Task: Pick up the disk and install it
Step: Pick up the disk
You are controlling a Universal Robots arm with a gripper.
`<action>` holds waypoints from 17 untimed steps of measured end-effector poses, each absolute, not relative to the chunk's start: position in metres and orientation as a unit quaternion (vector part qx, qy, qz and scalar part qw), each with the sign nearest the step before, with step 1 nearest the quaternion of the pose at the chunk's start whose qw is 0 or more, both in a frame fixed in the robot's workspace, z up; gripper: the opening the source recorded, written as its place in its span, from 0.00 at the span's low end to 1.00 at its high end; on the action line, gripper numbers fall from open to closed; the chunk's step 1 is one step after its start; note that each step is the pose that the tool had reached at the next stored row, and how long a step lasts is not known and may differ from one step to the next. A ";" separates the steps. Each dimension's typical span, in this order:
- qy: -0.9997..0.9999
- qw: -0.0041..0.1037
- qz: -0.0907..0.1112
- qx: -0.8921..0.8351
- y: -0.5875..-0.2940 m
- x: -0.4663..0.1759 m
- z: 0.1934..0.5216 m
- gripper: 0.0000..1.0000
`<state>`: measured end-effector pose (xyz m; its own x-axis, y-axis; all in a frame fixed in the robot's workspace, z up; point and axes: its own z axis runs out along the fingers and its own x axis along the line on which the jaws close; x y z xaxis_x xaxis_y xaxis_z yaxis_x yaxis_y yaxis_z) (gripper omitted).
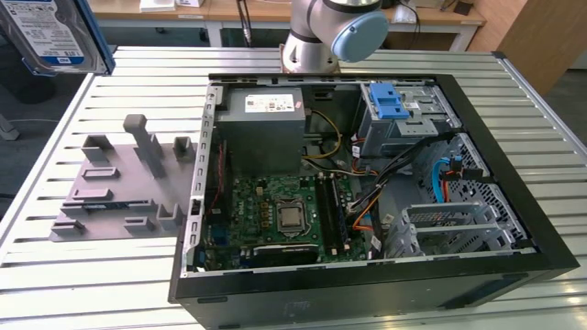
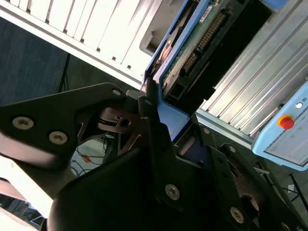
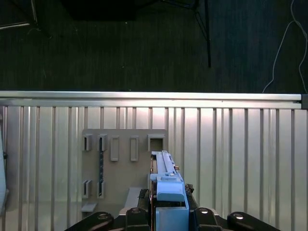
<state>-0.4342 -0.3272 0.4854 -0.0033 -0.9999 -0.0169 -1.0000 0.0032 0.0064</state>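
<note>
The disk point(image 1: 51, 34) hangs high over the table's far corner at the exterior view's left, its blue-and-white label facing the camera and a blue rail along its edge. In the first wrist view the disk point(image 3: 165, 178) stands edge-on, blue rail uppermost, between the black fingers of my gripper point(image 3: 168, 211), which is shut on it. The second wrist view shows the disk's green circuit-board side point(image 2: 192, 43) and blue rail clamped in the gripper point(image 2: 168, 125).
An open computer case point(image 1: 513, 227) lies on the slatted metal table point(image 1: 82, 275), with a drive cage under a blue bracket point(image 1: 390, 103) and a grey power supply point(image 1: 266, 117). A grey holder plate point(image 1: 128, 185) with upright slots lies beside the case, seen below the disk as the plate point(image 3: 122, 163).
</note>
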 end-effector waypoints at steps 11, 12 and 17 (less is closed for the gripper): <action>0.708 0.004 0.008 -0.706 -0.327 -0.434 0.490 0.36; 0.708 0.004 0.008 -0.706 -0.327 -0.434 0.490 0.36; 0.708 0.004 0.008 -0.706 -0.331 -0.434 0.490 0.36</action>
<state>-0.4337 -0.3306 0.4900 -0.0033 -0.9999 -0.0168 -1.0000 0.0032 0.0064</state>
